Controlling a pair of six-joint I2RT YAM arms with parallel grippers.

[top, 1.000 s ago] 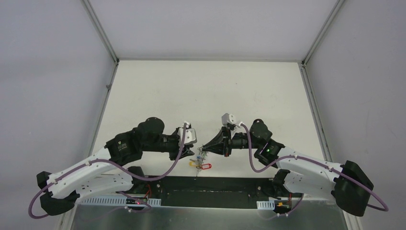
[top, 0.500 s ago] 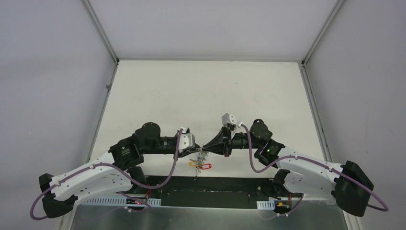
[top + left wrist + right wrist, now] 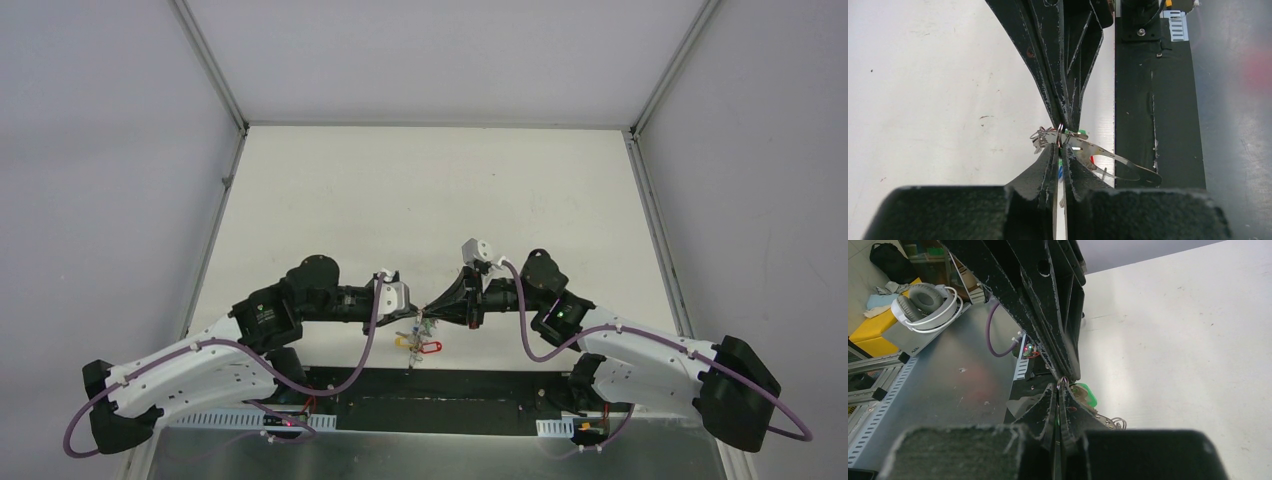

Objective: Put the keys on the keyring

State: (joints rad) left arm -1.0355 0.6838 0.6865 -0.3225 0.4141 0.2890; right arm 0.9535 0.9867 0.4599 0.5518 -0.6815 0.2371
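My two grippers meet tip to tip above the table's near edge. A small metal ring [image 3: 1060,135] [image 3: 1063,381] sits between them, and the left gripper [image 3: 419,317] [image 3: 1059,146] and right gripper [image 3: 429,314] [image 3: 1058,385] are both shut on it. The key bunch hangs below. Beside the ring I see a green tag [image 3: 1079,133] [image 3: 1088,395], and a sliver of blue tag [image 3: 1061,172] between my left fingers. The keyring [image 3: 1128,167], a thin grey metal loop, curves off to the right. Red [image 3: 431,347] and yellow [image 3: 403,341] tags dangle below.
A black base plate [image 3: 440,385] runs along the near edge under the bunch, with a metal shelf [image 3: 440,450] in front of it. White table [image 3: 430,200] stretches behind, with grey walls on three sides. Headphones [image 3: 923,300] lie off the table.
The left gripper has closed its jaws onto the small ring. Its wrist turned a little to meet the right gripper's tips. The right arm stayed still.
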